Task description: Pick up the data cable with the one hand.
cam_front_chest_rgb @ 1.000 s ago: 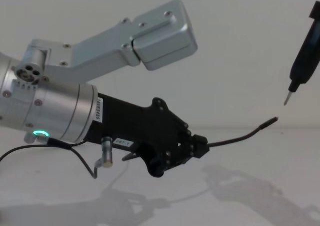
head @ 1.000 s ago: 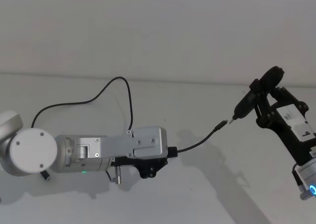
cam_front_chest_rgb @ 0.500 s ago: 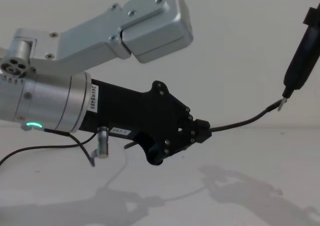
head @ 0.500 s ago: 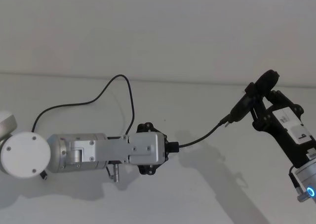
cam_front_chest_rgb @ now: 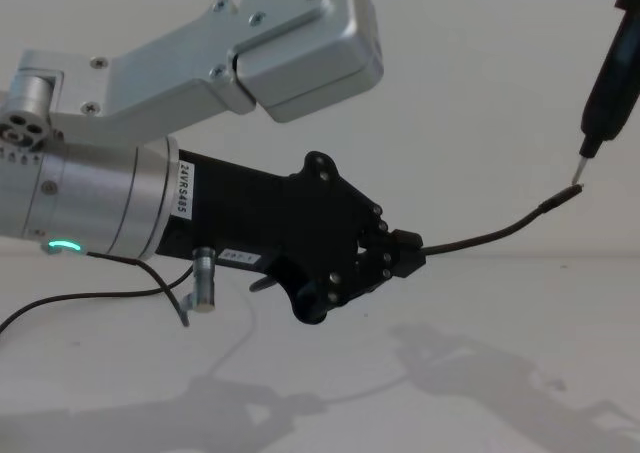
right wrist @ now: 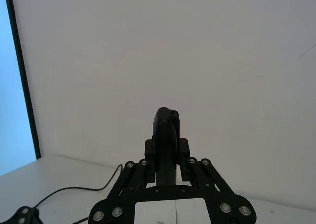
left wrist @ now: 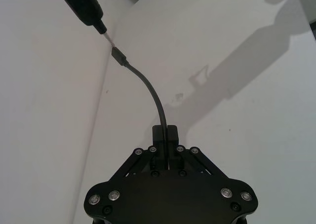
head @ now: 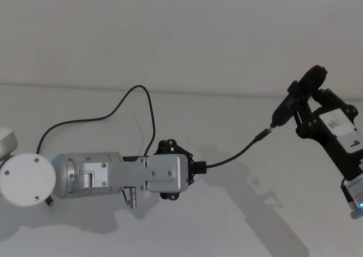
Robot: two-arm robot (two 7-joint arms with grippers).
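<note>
Left pincer (cam_front_chest_rgb: 400,253): nearest the robot, low over the desk (head: 238,228), reached twd the robot's right. It is clenched on the cable, which is seen pinched betw. the two fingertips in the left wrist view.
Silver connector (cam_front_chest_rgb: 205,281): hung under the left wrist on a thin wire. It is not the task's thing and is left alone.
Cable (cam_front_chest_rgb: 490,238): gripped some way back from its end. The free stretch is carried clear of the desk and arched up to the right, w/ its shadow cast below.
Plug (cam_front_chest_rgb: 560,198): at the cable's free end, raised, just beside the pale tip of the tool. Touching or a hair apart can't be told.
Right pincer (head: 302,115): farther out on the robot's right, raised. It is clenched on a slim black tool (head: 283,110), whose tip is pointed down at the plug.
Loop (head: 136,92): a dark cord arched partly off the desk beyond the left arm, twd the wall.
Done: the grasp is judged made, and the gripped end is lifted w/ one pincer.
Left: if the loop is the cable's tail, that part is not yet fully raised, and more lift would be needed.
Hidden: the join betw. loop and gripped stretch is covered by the left arm, so one cord or two can't be confirmed. The right pincer's fingertips are partly masked by the tool. The right arm is cut off at the head view's edge.
</note>
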